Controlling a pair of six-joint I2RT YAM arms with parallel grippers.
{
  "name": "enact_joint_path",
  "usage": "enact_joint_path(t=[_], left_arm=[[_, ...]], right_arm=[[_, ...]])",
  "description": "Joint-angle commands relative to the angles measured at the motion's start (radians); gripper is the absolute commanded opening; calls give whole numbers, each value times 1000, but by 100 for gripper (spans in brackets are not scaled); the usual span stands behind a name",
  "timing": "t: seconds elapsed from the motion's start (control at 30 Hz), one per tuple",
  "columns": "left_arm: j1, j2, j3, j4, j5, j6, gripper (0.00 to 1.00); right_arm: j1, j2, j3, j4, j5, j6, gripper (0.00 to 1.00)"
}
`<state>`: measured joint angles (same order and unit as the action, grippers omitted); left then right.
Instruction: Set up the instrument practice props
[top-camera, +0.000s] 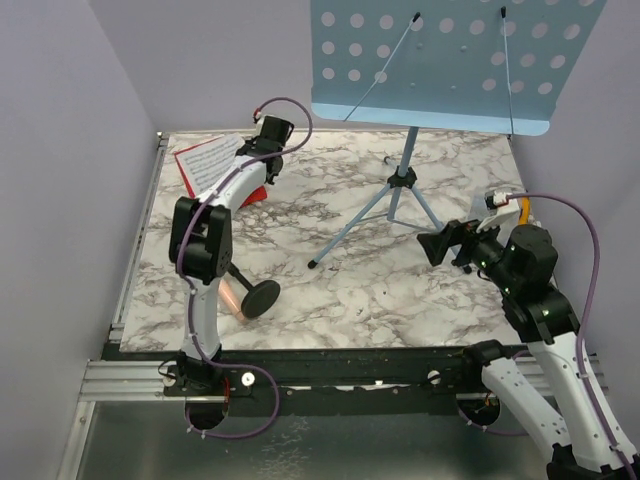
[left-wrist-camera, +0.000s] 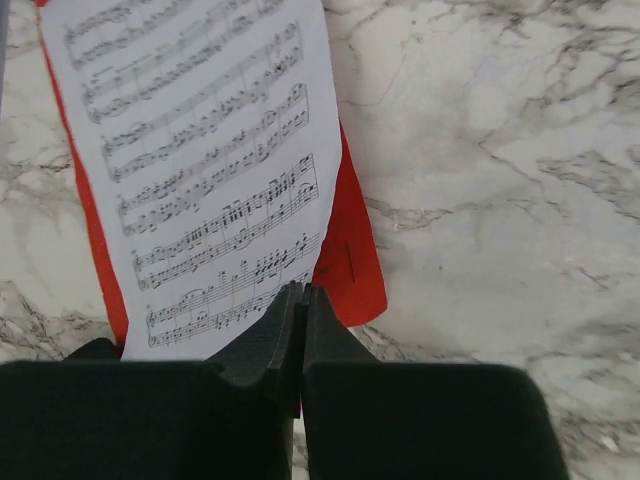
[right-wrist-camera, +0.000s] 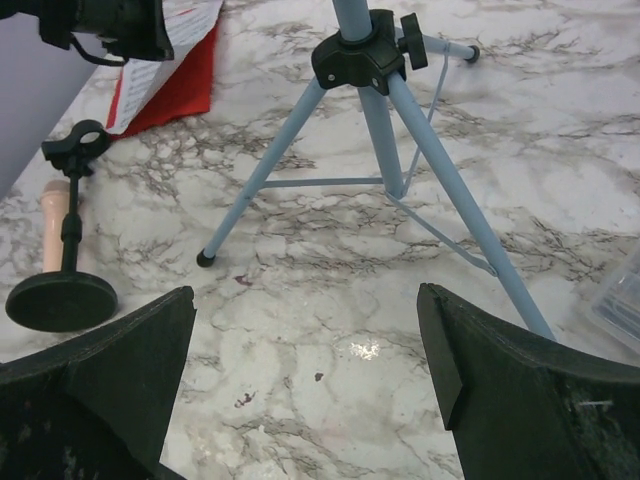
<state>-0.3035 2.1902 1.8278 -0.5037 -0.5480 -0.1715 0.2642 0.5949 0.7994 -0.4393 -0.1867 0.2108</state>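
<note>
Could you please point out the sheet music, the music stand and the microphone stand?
sheet music (left-wrist-camera: 200, 170): left wrist view, middle of the page.
music stand (top-camera: 430, 108): top view, blue perforated tray.
microphone stand (right-wrist-camera: 62, 300): right wrist view, round black base.

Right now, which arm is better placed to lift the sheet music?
Left. The left hand is closed on the edge of the sheet music; the right hand is open beside the music stand, far from it.

Marble-patterned tabletop (top-camera: 350, 300); plain pale grey walls (top-camera: 60, 150) on three sides; even light.
</note>
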Motion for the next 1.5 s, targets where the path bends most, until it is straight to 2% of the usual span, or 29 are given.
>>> enact_joint_path(t=[0.0,0.13,0.37,0.47,0.57,0.77,0.97,1.1,1.23,1.47], left_arm=[[-13,-249,-117,-11,112,-71,0],[-14,-408,-245,-44,268,-143,0],[-41,-716,-529,-49,658,-254,0],[-98,-867,-661,12,773,-309,0],[-202,-990,-791,86,859,-354,0],[-435,-1148,-1031,317,850,-518,0],[-599,-1084,-1096,436,798,-539,0],[-665,-1023,-1101,467,769,-544,0],[-710,-979,-1112,500,768,-560,0],[-759,-934,-1122,534,758,-564,0]], right_arm=[[-5,23,15,37,-69,74,99],[-6,57,18,63,-126,194,99],[-5,117,-48,140,-167,508,99],[-5,171,-100,186,-227,656,99],[-4,243,-150,279,-343,786,99],[13,296,-200,353,-360,884,100],[80,411,-252,405,-381,930,99],[145,461,-273,415,-324,948,99],[214,490,-325,515,-274,989,97],[274,606,-234,449,-231,833,94]])
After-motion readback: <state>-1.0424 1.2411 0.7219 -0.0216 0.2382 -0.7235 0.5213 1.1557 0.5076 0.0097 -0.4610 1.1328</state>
